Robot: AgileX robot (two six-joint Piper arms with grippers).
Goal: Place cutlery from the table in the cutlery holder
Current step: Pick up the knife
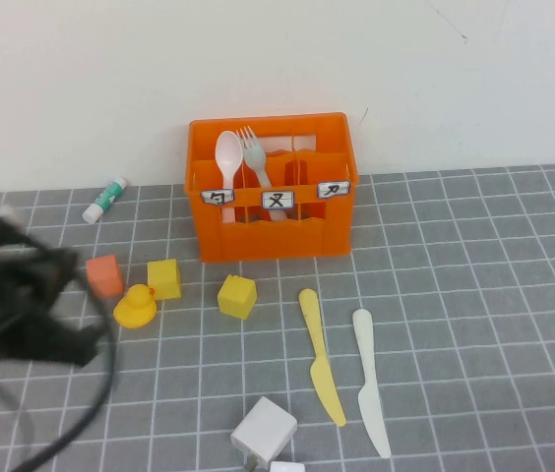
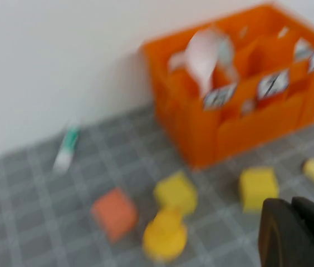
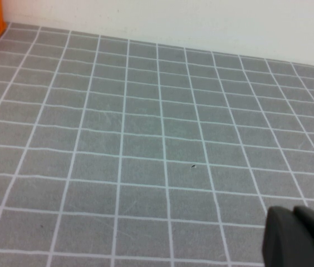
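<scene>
Knives, pale yellow knife (image 1: 321,356) and white knife (image 1: 369,380), flat on the table (image 1: 494,295): we judge them light, stiff, slippery, best pinched mid-handle; left gripper (image 1: 56,295) low at the table's left, shut and empty; right gripper (image 3: 302,236) over bare grid, likewise shut and empty.

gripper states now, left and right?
Left gripper: low at the table's left side, near the orange cube; shut and empty.
Right gripper: over bare table; shut and empty.
</scene>
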